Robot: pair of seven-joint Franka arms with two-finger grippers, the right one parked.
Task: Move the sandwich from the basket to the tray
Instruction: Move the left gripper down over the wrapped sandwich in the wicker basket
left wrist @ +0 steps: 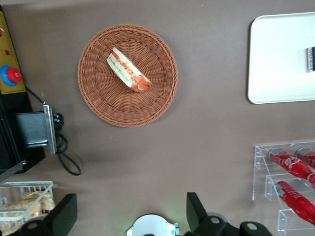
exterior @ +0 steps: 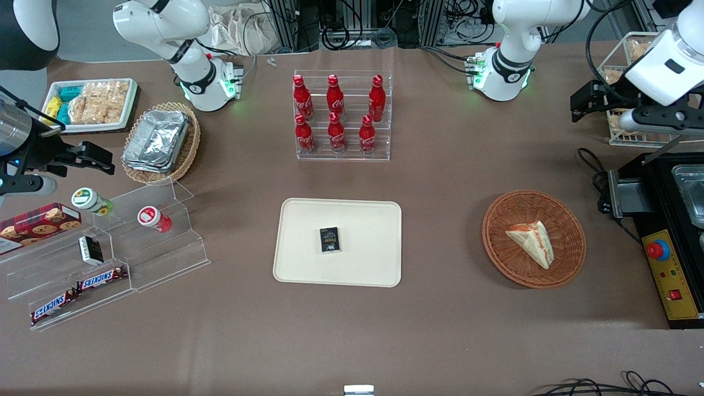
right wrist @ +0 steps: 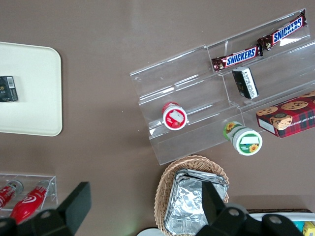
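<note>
The sandwich (exterior: 532, 242) lies in the round basket (exterior: 498, 217) toward the working arm's end of the table (exterior: 440, 330), well apart from the cream tray (exterior: 308, 264), which already carries a small dark box (exterior: 329, 240) near its middle. Taking the basket's centre as the dial in the front view, the wedge runs from about the middle out toward five o'clock, its red, pink and green filling edge turned toward three. The gripper (left wrist: 129, 209) hangs high above the table, farther from the front camera than the basket, fingers (left wrist: 63, 212) spread wide and holding nothing. The sandwich looks light, soft and easily crushed; a gentle pinch across the two flat bread faces near the thick end seems safest, since squeezing the narrow tip would likely deform it or splay the layers.
</note>
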